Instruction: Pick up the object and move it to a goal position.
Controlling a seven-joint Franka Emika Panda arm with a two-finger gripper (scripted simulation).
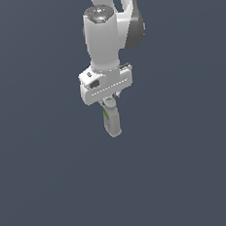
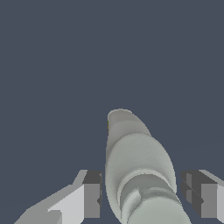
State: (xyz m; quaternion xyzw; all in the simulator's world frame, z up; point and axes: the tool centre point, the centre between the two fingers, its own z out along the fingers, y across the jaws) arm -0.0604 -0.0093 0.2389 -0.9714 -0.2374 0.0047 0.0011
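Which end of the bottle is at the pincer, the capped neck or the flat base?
The capped neck: it sits right under the pincer, while the flat base of the bottle is the far end, pointing down and away.

1 bottle [image 1: 111, 120], 1 robot arm [image 1: 108, 30] with 1 end effector [image 1: 109, 101], and 2 fingers [image 2: 91, 192].
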